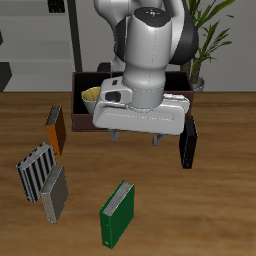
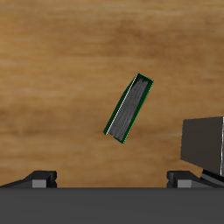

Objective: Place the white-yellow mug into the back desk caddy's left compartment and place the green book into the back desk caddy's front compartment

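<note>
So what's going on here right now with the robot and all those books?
The mug, showing yellow, already sits in an end cell of the back desk caddy. The robot's hand now hangs empty and open above the table, short of the green book, which stands upright near the front edge. The wrist view looks straight down on that book, so picking it up seems next.

Warm brown wood-grain worktop (image 1: 225, 215) up front. Leafy potted plant (image 1: 208, 30) at the far right corner. Pale grey wall (image 1: 40, 35) behind, dark shelf-like shapes (image 1: 8, 72) far left. Soft even light.
</note>
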Robot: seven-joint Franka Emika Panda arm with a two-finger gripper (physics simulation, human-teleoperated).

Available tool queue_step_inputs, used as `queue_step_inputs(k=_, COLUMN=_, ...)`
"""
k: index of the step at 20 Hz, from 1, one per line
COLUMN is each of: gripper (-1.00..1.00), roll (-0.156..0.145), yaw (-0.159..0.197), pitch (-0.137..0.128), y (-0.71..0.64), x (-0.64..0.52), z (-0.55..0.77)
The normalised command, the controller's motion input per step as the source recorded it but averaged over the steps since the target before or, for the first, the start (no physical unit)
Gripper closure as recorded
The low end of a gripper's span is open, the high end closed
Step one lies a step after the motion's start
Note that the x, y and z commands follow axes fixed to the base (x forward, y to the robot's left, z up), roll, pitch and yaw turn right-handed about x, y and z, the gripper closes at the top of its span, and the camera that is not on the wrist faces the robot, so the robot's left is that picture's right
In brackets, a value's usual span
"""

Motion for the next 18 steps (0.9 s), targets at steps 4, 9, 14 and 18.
queue_step_inputs(k=4, gripper=-1.0, roll=0.048, yaw=-0.039, pitch=-0.002, y=-0.26, x=0.38, z=-0.17)
queue_step_inputs(k=9, gripper=-1.0, roll=0.005, yaw=-0.05, pitch=-0.035, y=-0.3, x=0.19, z=-0.07)
queue_step_inputs(k=14, gripper=-1.0, roll=0.004, yaw=-0.056, pitch=-0.022, y=-0.13, x=0.16, z=-0.08)
queue_step_inputs(k=18, gripper=-1.0, roll=0.021, yaw=-0.026, pitch=-0.01, y=0.05, x=0.16, z=-0.07)
